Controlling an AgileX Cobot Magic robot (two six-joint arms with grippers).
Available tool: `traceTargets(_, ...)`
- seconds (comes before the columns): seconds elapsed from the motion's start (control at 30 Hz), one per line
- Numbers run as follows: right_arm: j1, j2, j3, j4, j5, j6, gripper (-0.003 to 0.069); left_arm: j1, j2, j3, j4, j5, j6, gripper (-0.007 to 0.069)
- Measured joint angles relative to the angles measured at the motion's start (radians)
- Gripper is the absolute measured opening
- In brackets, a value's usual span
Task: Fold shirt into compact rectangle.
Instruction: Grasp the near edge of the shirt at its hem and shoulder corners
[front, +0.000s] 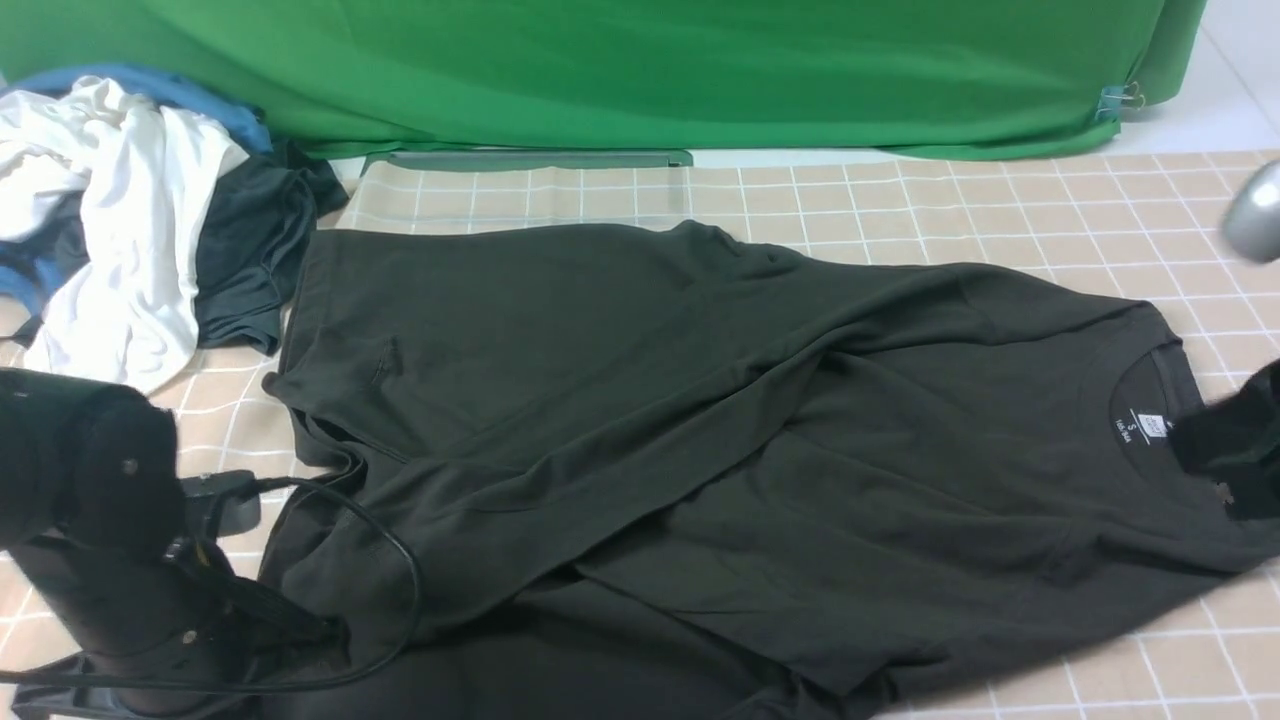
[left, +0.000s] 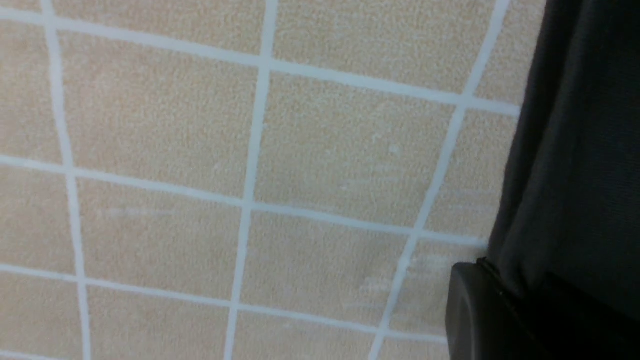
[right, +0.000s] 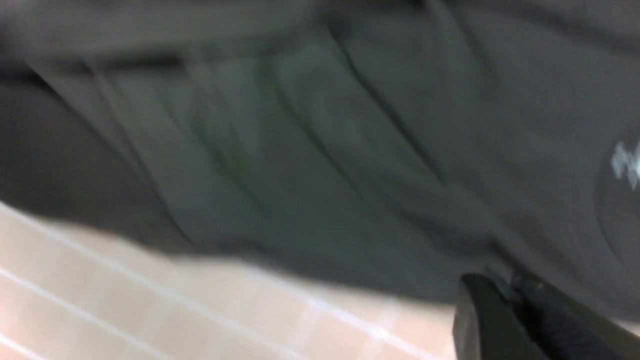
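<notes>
- Currently, shirt (front: 700, 420): black, lying part-folded across the desk (front: 1000, 200). Its long axis runs left to right, collar towards the right edge, hem towards the left.
- Left gripper (front: 312, 632): closed, pinching the hem near the desk's near-left corner. It is your nearer arm for that end.
- Right gripper (front: 1235, 450): part shut, apparently empty in the air above the shirt near the collar, though both views of it are blurred.
- Writing: neck label (front: 1150, 425) reads "S", other lines too small to read. Any chest print is unreadable.

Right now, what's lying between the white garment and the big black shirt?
A smaller dark garment, crumpled, lies between the white garment and the shirt; the front view shows it.
</notes>
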Motion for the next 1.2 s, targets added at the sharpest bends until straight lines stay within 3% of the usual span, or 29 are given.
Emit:
traceTargets(0.13,0.002,0.106,0.008,0.003,0.054,-0.039,0.0114,0.000,-0.119,0.000,0.004,0.058,0.000,0.0020)
traceTargets(0.27,0.050,0.183,0.045,0.060,0.047,-0.131,0.0214,0.000,-0.207,0.000,0.012,0.092,0.000,0.0020)
traceTargets(0.37,0.152,0.251,0.098,0.061,-0.028,-0.209,0.0388,0.000,-0.256,0.000,0.012,0.126,0.000,0.0020)
traceTargets(0.43,0.200,0.288,0.119,0.036,-0.063,-0.225,0.0454,0.000,-0.262,0.000,0.020,0.141,-0.001,0.0020)
traceTargets(0.6,0.250,0.397,0.154,-0.012,-0.139,-0.234,0.0526,0.000,-0.264,0.000,0.089,0.183,-0.026,0.0020)
traceTargets(1.03,0.255,0.555,0.160,-0.061,-0.352,-0.272,0.0520,0.000,-0.264,0.000,0.108,0.171,-0.052,0.0020)
traceTargets(1.1,0.255,0.563,0.157,-0.076,-0.354,-0.278,0.0470,0.000,-0.264,0.000,0.102,0.170,-0.054,0.0020)
traceTargets(1.17,0.255,0.565,0.155,-0.088,-0.352,-0.286,0.0349,0.000,-0.264,0.000,0.092,0.158,-0.054,0.0020)
traceTargets(1.2,0.255,0.566,0.153,-0.090,-0.346,-0.287,0.0225,0.000,-0.264,0.000,0.081,0.149,-0.054,0.0020)
